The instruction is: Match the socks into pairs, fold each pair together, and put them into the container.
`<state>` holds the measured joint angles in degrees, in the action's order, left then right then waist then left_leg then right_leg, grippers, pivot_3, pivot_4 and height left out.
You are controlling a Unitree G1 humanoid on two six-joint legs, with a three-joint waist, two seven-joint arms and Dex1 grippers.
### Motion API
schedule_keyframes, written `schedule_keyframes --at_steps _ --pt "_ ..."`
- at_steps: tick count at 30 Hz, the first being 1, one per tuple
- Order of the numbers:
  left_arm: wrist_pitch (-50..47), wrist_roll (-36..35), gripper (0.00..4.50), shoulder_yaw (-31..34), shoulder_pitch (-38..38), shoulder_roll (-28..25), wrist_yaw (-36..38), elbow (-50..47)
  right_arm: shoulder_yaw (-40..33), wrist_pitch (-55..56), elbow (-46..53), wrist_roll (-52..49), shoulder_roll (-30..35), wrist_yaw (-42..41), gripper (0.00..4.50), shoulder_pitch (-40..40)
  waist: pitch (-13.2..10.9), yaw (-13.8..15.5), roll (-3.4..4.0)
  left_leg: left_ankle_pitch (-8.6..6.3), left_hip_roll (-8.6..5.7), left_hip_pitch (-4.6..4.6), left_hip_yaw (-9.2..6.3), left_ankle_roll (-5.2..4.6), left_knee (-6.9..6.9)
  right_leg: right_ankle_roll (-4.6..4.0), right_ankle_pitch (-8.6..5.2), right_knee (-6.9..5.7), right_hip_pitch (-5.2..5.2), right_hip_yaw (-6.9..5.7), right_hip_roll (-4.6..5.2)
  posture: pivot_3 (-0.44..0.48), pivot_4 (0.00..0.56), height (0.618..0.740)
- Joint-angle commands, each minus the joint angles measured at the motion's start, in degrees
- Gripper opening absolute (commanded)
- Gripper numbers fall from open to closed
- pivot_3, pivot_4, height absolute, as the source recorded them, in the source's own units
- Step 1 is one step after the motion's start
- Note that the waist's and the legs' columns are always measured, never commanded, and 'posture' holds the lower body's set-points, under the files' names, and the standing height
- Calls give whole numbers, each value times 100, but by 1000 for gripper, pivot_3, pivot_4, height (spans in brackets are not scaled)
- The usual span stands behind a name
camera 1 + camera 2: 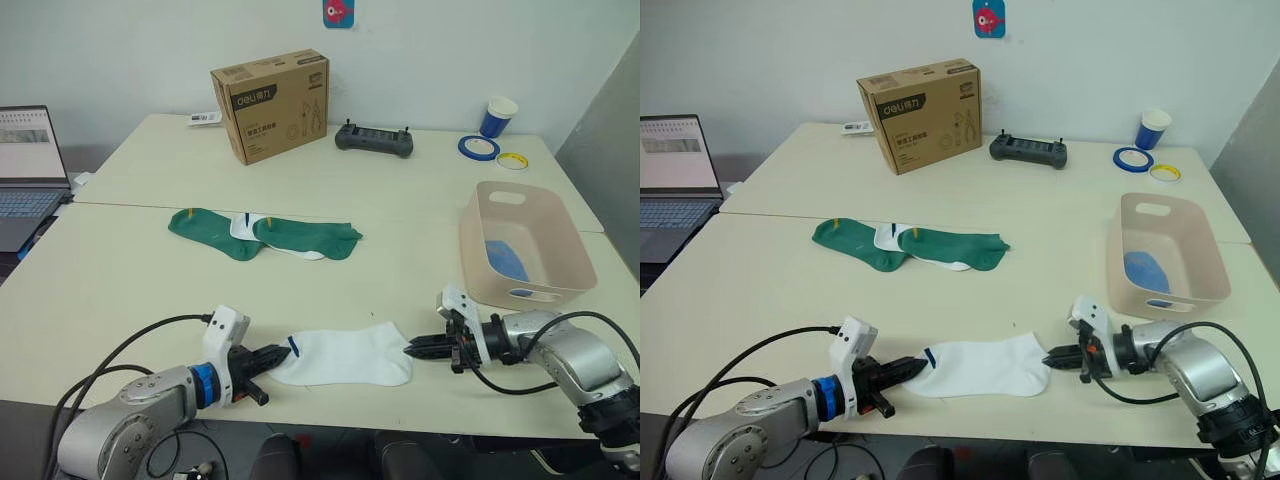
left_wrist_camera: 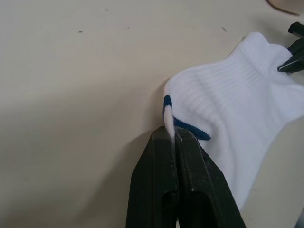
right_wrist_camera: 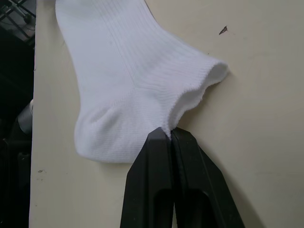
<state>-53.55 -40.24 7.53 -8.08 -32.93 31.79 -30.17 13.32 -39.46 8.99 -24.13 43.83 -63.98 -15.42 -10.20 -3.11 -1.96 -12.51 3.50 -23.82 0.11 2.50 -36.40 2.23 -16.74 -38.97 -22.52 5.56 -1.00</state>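
I have the left gripper (image 1: pixel 274 355) and right gripper (image 1: pixel 418 348) each clamped on an end of the white sock (image 1: pixel 345 357) on the counter (image 1: pixel 120 270).

We see a white sock (image 1: pixel 345 357) with a dark blue cuff mark, two dark green socks (image 1: pixel 255 236) with orange tabs, a pale pinkish-beige tub (image 1: pixel 578 264) holding something light blue (image 1: pixel 506 259), a brown cardboard box (image 1: pixel 271 104), a cream table (image 1: pixel 120 270), black gripper fingers (image 2: pixel 166 190).

Two green socks (image 1: pixel 215 232), perhaps two white socks (image 1: pixel 345 356), one tub (image 1: pixel 540 258).
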Motion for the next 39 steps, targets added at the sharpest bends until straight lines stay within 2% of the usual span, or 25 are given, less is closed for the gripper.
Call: schedule_keyframes --at_steps 1,7,17,18,20,24,25,28,30,31,32,34,36,39 --pt "129 34 20 41 131 43 -79 -11 -83 81 24 -35 104 -179 0 42 0 2 0 0 0 0 0 0 0 0 0 0 0 0 0 0 150 740" --pt "147 19 20 99 196 -41 -32 86 -204 163 -43 26 93 -121 0 123 0 4 0 0 0 0 0 0 -1 2 1 0 2 -1 0 0 150 740" --pt "390 205 20 -92 429 -66 147 295 -273 -179 403 -128 46 64 0 205 0 8 0 0 0 0 0 0 -1 2 1 0 2 0 0 0 150 740" --pt "362 125 427 -60 400 -68 197 250 -290 -196 453 -150 63 63 232 226 0 9 0 0 1 0 -2 0 -1 2 1 0 2 -2 -1 0 150 740" --pt "358 80 921 63 352 -118 236 214 -445 -296 549 -289 109 54 740 269 0 10 0 0 1 0 -3 0 0 1 1 0 2 -3 -1 0 150 740" --pt "633 1 2142 529 411 -316 514 286 -917 -230 675 -560 257 -46 2059 268 0 11 0 0 1 0 0 0 0 1 1 0 0 -1 -1 0 150 740" --pt "780 -101 2473 684 488 -342 680 295 -1071 -330 737 -748 212 -29 2088 193 0 13 0 0 1 0 0 0 0 0 1 0 0 -1 -1 0 150 740" --pt "1005 -131 2473 747 671 -593 1116 259 -1188 -346 853 -984 -94 158 2088 -74 0 14 1 1 2 0 -1 0 -2 -8 -2 -1 0 -2 -2 0 150 740" --pt "1482 434 2473 270 756 -937 1490 285 -958 -180 936 -901 -362 232 2088 -199 0 -3 0 1 2 4 0 1 -3 -10 -1 -2 0 0 -3 0 150 740" --pt "1860 738 2515 -41 814 -1075 1766 330 -743 26 950 -750 -510 228 1672 -245 0 -4 1 1 3 4 0 1 -3 -9 0 -2 1 0 -5 0 150 740" --pt "2126 931 2515 -248 849 -1158 1953 376 -597 169 951 -639 -603 223 1449 -270 0 -4 1 1 1 4 1 1 0 -8 0 0 1 1 -5 0 150 740" --pt "2453 1114 2125 -557 1006 -1129 2159 484 -246 676 828 -176 -805 310 777 -333 0 -3 2 0 1 0 5 1 2 -5 0 3 0 1 -2 0 150 740" --pt "2871 1594 1568 -1055 1200 -1124 2316 763 95 1065 708 172 -947 312 48 -324 -1 18 3 0 1 -9 5 1 3 -2 -2 3 -8 0 0 0 150 740" --pt "3284 2021 607 -1488 1299 -1128 2505 1020 372 1449 578 476 -924 207 0 -192 -1 32 3 0 0 -11 5 1 6 -4 -2 2 -11 -1 -1 0 150 740"
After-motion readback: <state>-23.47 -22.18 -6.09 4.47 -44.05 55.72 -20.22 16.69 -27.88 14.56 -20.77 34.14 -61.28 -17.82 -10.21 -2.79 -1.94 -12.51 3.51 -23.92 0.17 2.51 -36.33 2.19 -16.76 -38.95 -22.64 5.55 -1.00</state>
